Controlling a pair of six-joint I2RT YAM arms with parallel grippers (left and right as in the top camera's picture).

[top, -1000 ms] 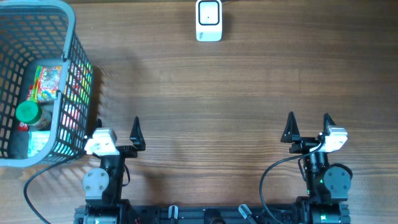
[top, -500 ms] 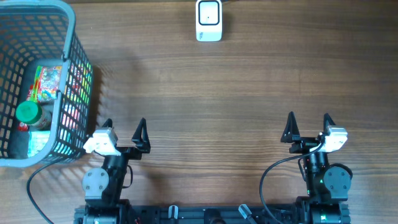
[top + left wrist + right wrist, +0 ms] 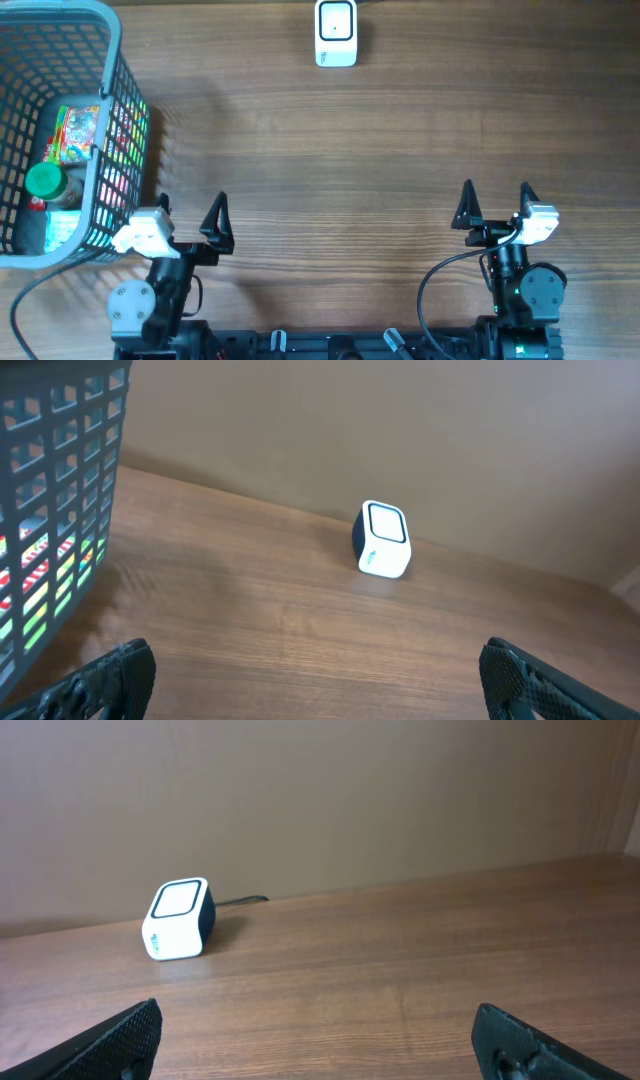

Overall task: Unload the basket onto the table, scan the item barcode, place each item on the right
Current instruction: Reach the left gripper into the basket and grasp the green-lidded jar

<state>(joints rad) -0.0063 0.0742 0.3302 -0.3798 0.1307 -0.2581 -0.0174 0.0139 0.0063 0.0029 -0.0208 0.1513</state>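
Wood runs bare across the table on the open side of the basket, and nothing has been lifted out yet. My left claw hangs just beside the basket's near corner, jaws spread wide and holding nothing. My right claw is well apart from the basket, equally wide and empty. The goods to scan lie inside the basket: a bright printed packet against its mesh wall and a green-capped bottle next to it. The scanner stands well apart from the basket, at the table's far edge.

My worry is that corner. With the left claw so near the mesh, a careless swing could catch a finger in the grid or shove the whole basket. The wall looks tall, so reaching in at too shallow an angle would likely hit the rim. The packet probably crumples and the bottle may roll from a loose pinch. I cannot see any barcode from here, so I might offer the scanner a blank face.
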